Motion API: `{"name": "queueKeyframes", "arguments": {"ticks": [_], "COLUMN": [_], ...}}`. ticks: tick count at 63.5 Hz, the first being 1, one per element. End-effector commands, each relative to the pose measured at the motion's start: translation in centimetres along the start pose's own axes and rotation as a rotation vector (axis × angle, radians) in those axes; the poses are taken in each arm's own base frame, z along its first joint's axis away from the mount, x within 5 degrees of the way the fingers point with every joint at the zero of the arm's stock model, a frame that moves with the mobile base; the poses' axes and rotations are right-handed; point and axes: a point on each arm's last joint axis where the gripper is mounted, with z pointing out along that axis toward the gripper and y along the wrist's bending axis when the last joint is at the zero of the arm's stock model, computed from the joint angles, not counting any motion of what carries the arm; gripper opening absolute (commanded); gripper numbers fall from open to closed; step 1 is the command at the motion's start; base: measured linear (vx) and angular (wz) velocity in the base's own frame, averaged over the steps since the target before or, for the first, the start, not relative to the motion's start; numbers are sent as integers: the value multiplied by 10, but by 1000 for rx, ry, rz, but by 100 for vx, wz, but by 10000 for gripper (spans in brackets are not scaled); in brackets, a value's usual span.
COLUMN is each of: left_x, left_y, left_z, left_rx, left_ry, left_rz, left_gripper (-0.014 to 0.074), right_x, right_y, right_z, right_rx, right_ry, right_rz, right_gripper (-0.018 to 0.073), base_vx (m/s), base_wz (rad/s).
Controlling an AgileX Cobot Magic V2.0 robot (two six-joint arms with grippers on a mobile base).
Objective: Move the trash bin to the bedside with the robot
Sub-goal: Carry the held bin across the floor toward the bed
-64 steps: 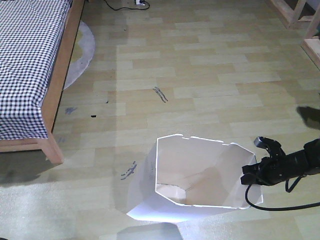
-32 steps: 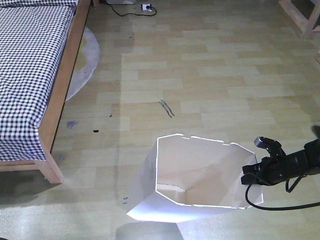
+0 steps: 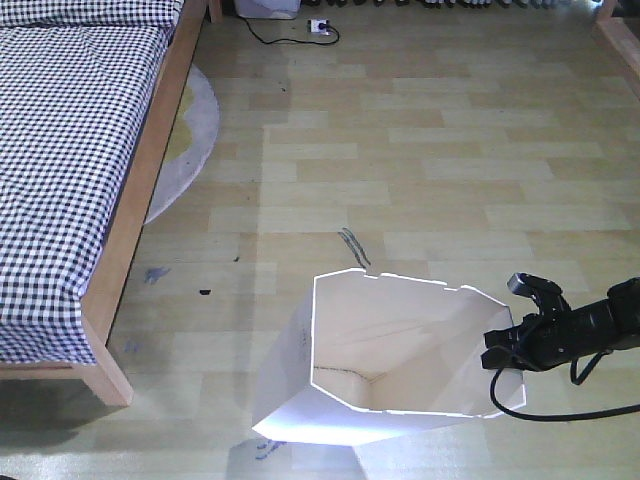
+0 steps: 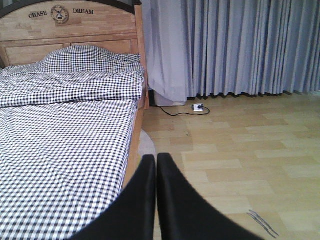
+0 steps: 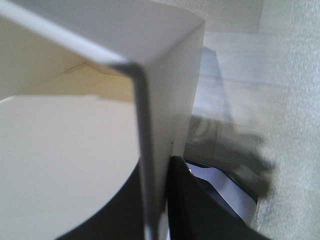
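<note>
The trash bin (image 3: 400,335) is held above the wooden floor (image 3: 450,170) in the lower middle of the front view, its open faceted mouth tilted toward the camera and its inside bare. The right hand (image 3: 502,352) reaches in from the right edge of the frame and pinches the bin's right rim; the right wrist view shows the thin white wall running between the two black fingers (image 5: 200,210), one inside and one outside. A black cable (image 3: 560,412) loops below that arm. The bed (image 3: 70,150) with checked bedding fills the upper left, well apart from the bin, and the corner of its wooden frame (image 3: 150,180) sits left of the bin across bare floor. A pale round rug (image 3: 195,125) lies half under the bed. A dark scuff (image 3: 355,247) marks the floor just beyond the bin's far rim. In the left wrist view the left hand (image 4: 156,165) has its fingers pressed together with nothing between them, pointing toward the bed, the grey curtains (image 4: 240,45) and a power strip (image 4: 198,107).
</note>
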Motion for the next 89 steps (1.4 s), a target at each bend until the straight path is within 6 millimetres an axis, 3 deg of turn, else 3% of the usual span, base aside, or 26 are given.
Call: {"name": "queueKeyframes", "arguments": {"ticks": [1,89], "left_x": [-15,-15], "left_y": [-1,-1], "left_z": [-2,-2], "left_rx": [5,5], "left_ry": [-102,-102], "left_rz": [-6,-6], "left_gripper": [-6,-6], "right_x": [-18,-18], "right_y": [29,29], "right_z": [-22,-22], "right_rx": [-229,-229], "right_ry": [-91,-91], "right_rz": [-23,-23], "right_gripper": [-5,-5], "base_vx": [28,31], "base_wz": [8,-3]}}
